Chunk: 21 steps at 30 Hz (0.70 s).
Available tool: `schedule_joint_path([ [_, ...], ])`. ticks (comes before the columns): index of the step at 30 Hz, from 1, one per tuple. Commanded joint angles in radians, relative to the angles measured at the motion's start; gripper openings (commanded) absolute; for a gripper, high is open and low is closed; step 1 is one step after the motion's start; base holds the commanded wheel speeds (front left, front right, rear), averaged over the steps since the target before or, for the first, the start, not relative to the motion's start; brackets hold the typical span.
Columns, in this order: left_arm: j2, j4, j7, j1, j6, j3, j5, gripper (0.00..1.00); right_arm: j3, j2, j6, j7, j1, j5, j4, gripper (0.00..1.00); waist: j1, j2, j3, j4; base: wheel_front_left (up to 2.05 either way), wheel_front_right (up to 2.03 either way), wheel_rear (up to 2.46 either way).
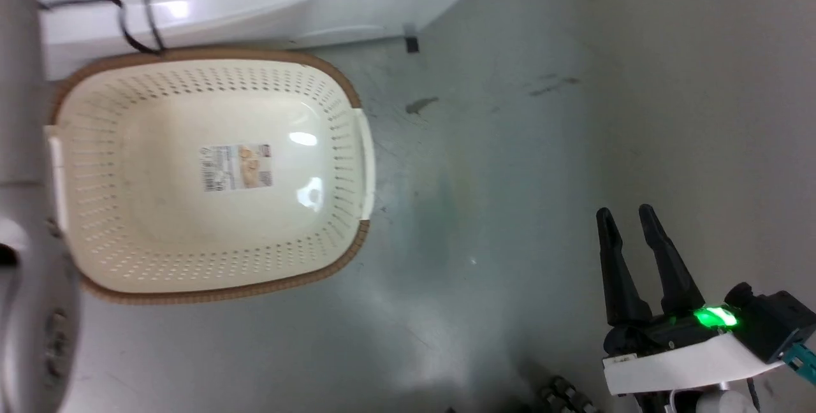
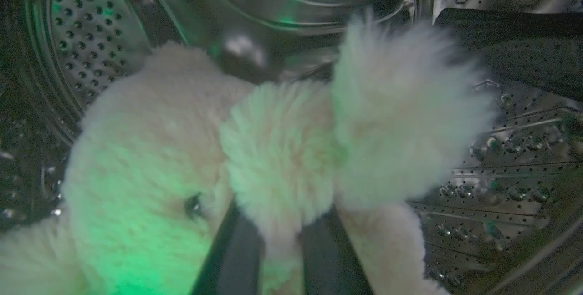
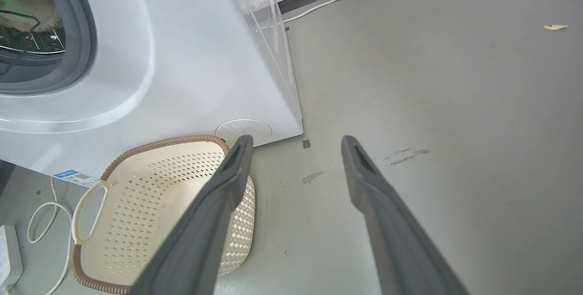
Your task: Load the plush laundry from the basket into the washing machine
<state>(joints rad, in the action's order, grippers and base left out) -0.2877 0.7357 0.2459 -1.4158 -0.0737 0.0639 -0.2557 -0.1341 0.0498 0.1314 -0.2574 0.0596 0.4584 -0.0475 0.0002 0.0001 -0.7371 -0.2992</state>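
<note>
clamping the plush laundry [image 2: 150, 149], its limb pointing deeper into the washing machine [image 2: 82, 26], is the left gripper [image 2: 279, 233]. right gripper [image 1: 628, 217] gapes empty

Cream perforated basket [image 3: 136, 195] just beside the washing machine [image 3: 196, 58] base, right gripper [image 3: 296, 139] spread wide over open floor.
</note>
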Motion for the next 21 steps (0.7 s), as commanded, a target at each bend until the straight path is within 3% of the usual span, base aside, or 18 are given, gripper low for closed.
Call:
schedule_joint_path([
  [1,-0.029,0.015,-0.006,-0.055,-0.005,0.019,0.028,0.0,-0.006,0.0,-0.001,-0.004,-0.007,0.014,-0.018,1.0,-0.0002,-0.0001,-0.036,-0.035,0.0,0.0,0.0],
  [10,-0.112,0.076,-0.051,-0.183,0.015,0.055,0.086,0.0,-0.016,0.0,-0.001,-0.004,-0.035,0.037,-0.061,1.0,-0.0002,-0.0001,-0.087,-0.068,0.0,0.0,0.0],
  [15,-0.122,0.098,-0.07,-0.245,0.043,0.046,0.081,0.0,-0.017,0.0,-0.001,-0.004,-0.043,0.042,-0.074,1.0,-0.0002,-0.0001,-0.104,-0.07,0.0,0.0,0.0],
  [21,-0.117,0.132,-0.095,-0.272,0.037,0.065,0.084,0.0,-0.014,0.0,-0.001,-0.004,-0.034,0.048,-0.075,1.0,-0.0002,-0.0001,-0.116,-0.062,0.0,0.0,0.0],
])
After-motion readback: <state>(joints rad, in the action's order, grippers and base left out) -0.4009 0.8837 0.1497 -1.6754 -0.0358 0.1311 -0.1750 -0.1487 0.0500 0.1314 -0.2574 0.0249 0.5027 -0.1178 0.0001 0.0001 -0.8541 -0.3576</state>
